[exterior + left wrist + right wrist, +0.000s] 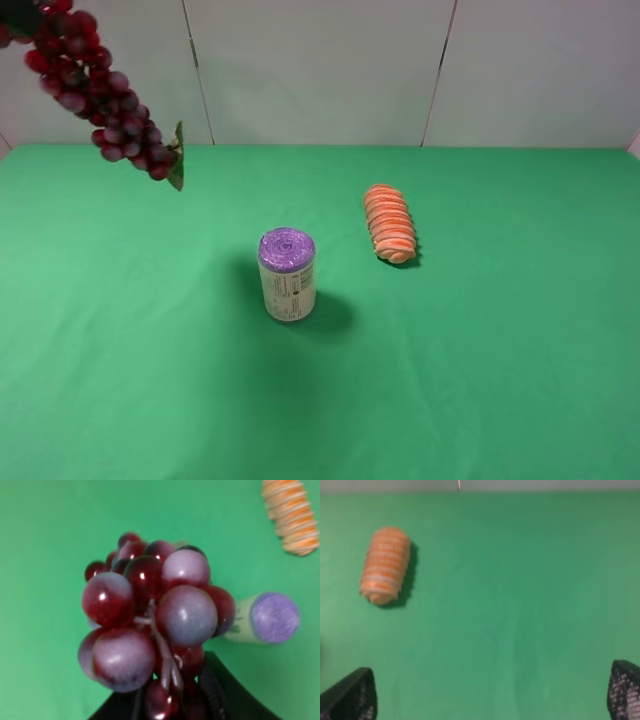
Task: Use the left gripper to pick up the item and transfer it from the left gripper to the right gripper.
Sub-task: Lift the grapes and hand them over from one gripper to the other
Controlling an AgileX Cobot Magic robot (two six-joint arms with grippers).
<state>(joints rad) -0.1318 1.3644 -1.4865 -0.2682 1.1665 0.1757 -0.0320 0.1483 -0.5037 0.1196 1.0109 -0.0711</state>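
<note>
The item (100, 100), a long bunch of dark red and purple grapes with a green leaf (177, 160) at its lower end, hangs in the air above the far left of the table. Only a dark bit of my left gripper (16, 14) shows at the top left corner, at the bunch's upper end. In the left wrist view the grapes (150, 625) fill the middle, and my left gripper (175, 700) is shut on the bunch's stem end. My right gripper (487, 692) is open over bare green cloth, with its fingers (352, 695) far apart. It is out of the high view.
A white can with a purple top (287, 273) (267, 618) stands upright near the middle of the green table (500, 380). An orange ridged bread-like piece (389, 222) (385, 564) lies behind and to the right of it. White wall panels close off the back.
</note>
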